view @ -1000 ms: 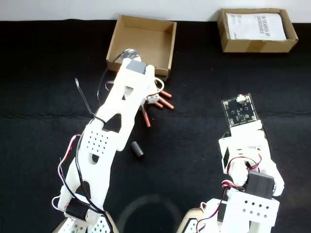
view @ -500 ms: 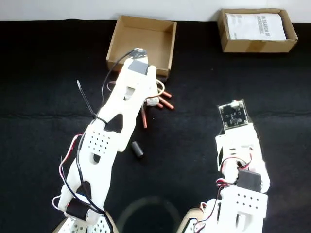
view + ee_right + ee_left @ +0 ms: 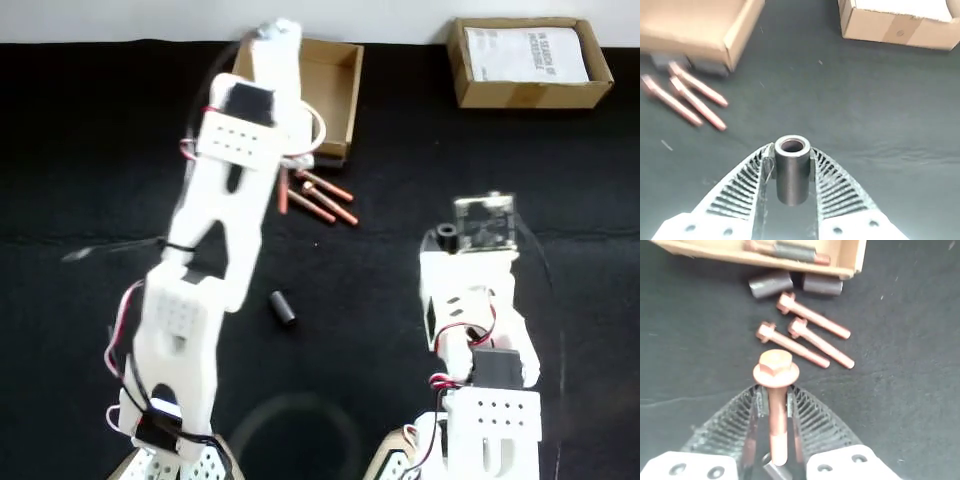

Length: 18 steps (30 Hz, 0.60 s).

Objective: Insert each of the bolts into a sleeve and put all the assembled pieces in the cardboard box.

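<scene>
My left gripper (image 3: 776, 392) is shut on a copper bolt (image 3: 776, 371), whose hex head sticks out past the fingertips. In the high view this bolt (image 3: 283, 193) hangs just in front of the cardboard box (image 3: 345, 90). Three loose bolts (image 3: 812, 322) lie on the black mat beyond it, and two dark sleeves (image 3: 771, 283) rest against the box wall (image 3: 765, 257). An assembled piece (image 3: 790, 250) lies inside the box. My right gripper (image 3: 792, 160) is shut on a dark sleeve (image 3: 791, 167), its bore facing outward; the sleeve (image 3: 444, 238) is right of the bolts.
One more sleeve (image 3: 283, 308) lies alone on the mat between the arms. A second cardboard box (image 3: 590, 60) holding a printed sheet stands at the back right. The loose bolts (image 3: 325, 197) lie close to the first box's front corner.
The left arm has risen and stretched toward the box, carrying one bolt up from the pile. The right arm shifted left, bringing its sleeve into sight.
</scene>
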Tool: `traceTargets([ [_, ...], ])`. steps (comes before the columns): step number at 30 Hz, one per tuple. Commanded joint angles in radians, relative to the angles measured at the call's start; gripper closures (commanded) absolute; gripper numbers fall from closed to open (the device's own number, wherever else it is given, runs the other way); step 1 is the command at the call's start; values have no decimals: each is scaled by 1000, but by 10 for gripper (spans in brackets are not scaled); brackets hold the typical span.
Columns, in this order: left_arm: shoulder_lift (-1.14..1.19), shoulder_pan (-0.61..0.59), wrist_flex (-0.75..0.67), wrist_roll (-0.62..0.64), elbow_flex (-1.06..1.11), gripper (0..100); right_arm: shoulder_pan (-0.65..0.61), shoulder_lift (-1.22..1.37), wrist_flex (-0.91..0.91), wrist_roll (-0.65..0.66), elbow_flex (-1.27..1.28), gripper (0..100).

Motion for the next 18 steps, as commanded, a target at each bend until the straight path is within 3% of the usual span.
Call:
traceTargets([
  [1,-214,-41,2,-34,102,991,-73,-5,-22,-210,-65,991],
  [7,-530,-27,0,-41,452,991,-151,-13,-22,-341,-67,991],
  [15,-970,68,-5,-41,792,991,-314,-311,-19,-325,-65,991],
  [18,-1084,104,-5,-41,875,991,-361,-424,-10,-259,-56,991],
])
